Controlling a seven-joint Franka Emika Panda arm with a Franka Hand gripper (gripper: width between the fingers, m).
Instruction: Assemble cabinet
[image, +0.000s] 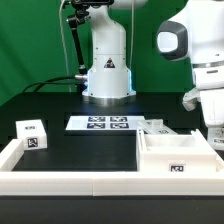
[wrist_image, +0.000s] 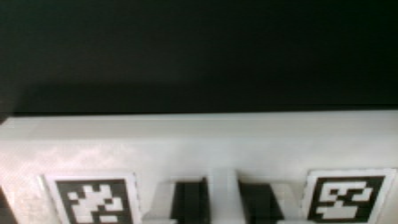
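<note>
The cabinet (image: 165, 152) is a large white box-shaped body lying on the black table at the exterior view's right, open side up, with a marker tag (image: 178, 168) on its near wall. My gripper (image: 214, 135) reaches down at its right end. In the wrist view a separate white part's surface (wrist_image: 196, 150) fills the lower half, with one tag (wrist_image: 89, 200) on one side of the fingers and another tag (wrist_image: 347, 198) on the other. My gripper (wrist_image: 224, 203) has its two dark fingers (wrist_image: 187, 203) close together, with a thin white ridge of that part between them.
A small white tagged cube (image: 31, 134) stands at the exterior view's left. The marker board (image: 103, 123) lies in the middle, in front of the arm's base (image: 106, 70). More white tagged parts (image: 155, 125) lie just behind the cabinet. A low white wall (image: 70, 180) runs along the table's front.
</note>
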